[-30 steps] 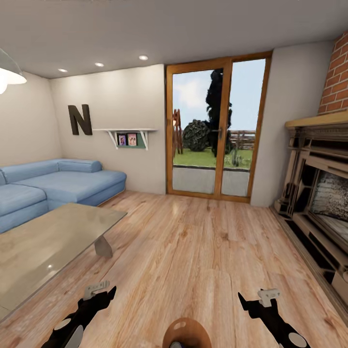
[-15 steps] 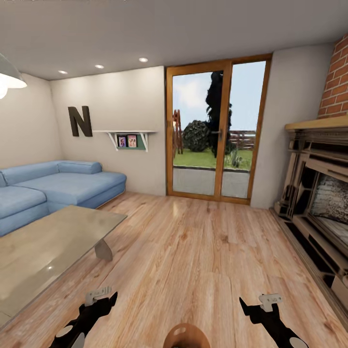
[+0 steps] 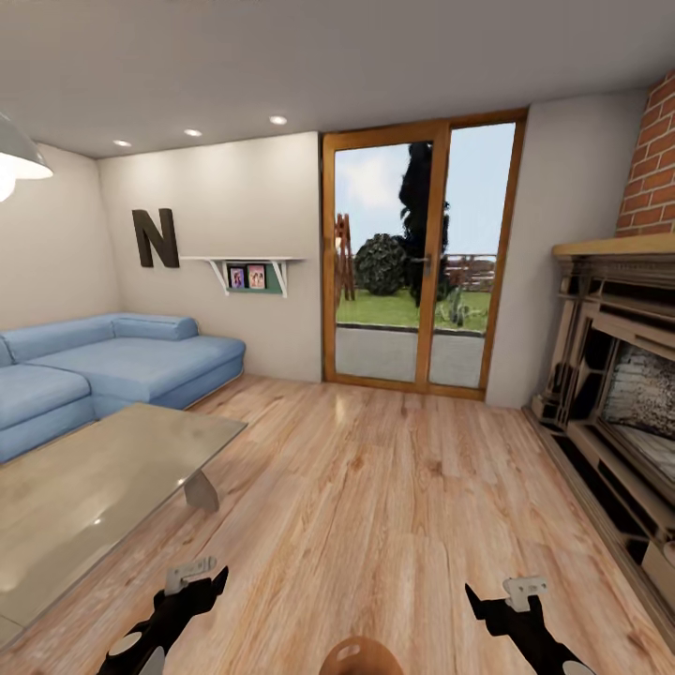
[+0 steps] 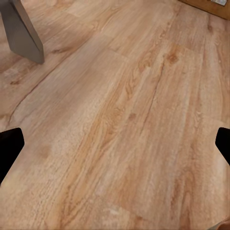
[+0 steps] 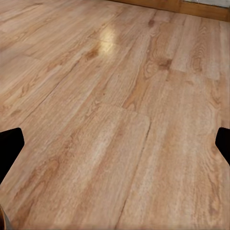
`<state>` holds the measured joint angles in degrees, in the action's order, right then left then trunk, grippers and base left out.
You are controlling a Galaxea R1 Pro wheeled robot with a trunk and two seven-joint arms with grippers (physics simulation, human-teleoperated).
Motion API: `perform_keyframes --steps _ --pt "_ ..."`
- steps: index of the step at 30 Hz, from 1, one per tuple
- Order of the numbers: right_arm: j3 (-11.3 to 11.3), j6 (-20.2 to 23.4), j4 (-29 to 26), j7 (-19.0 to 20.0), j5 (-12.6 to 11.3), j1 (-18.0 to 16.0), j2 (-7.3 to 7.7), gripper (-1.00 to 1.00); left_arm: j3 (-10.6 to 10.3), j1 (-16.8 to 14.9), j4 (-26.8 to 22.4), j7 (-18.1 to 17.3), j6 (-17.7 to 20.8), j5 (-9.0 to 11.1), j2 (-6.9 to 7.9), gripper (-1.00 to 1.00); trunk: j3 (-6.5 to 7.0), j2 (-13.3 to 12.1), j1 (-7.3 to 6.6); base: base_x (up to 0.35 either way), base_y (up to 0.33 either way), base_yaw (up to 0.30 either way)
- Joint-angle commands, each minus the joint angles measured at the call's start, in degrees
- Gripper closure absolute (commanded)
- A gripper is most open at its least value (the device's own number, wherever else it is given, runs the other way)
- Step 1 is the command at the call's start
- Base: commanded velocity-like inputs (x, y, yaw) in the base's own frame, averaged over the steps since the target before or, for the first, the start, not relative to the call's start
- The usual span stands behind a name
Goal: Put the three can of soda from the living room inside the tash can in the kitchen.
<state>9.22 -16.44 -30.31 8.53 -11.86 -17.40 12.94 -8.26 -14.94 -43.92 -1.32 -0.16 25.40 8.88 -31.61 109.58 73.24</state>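
Observation:
I am in the living room, and the cans of soda and the tash can are out of view. My left gripper (image 3: 202, 581) hangs low over the wood floor (image 3: 375, 487) near the corner of the glass coffee table (image 3: 84, 478). In the left wrist view its fingertips (image 4: 9, 148) stand far apart with only floor between them, so it is open (image 4: 115, 148). My right gripper (image 3: 497, 600) hangs over bare floor at the lower right. It is open too (image 5: 115, 148), with nothing between its fingers.
A blue corner sofa (image 3: 112, 361) and a dark letter N (image 3: 155, 237) are at the left. Glass patio doors (image 3: 417, 258) stand straight ahead and a brick fireplace (image 3: 623, 375) is at the right. A brown rounded shape (image 3: 361, 656) that I cannot identify sits at the bottom edge between my arms.
The whole picture has slid down a little, so the camera has tilted up. Both grippers and the brown shape sit lower in view. Nothing in the room has moved.

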Motion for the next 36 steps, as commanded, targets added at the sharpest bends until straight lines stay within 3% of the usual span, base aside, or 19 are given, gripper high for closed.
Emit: perform_keyframes --steps 1,36 --pt "0.00 0.00 0.03 0.00 0.00 0.00 -0.01 -1.00 0.00 0.00 0.01 0.00 0.00 0.00 0.00 -1.00 0.18 -0.41 -0.23 0.000 0.000 0.000" --pt "0.12 0.00 0.24 0.00 0.00 -0.01 -0.15 -1.00 0.00 0.00 0.24 0.01 -0.01 0.00 0.00 -1.00 6.47 -14.45 -7.91 0.000 0.000 0.000"
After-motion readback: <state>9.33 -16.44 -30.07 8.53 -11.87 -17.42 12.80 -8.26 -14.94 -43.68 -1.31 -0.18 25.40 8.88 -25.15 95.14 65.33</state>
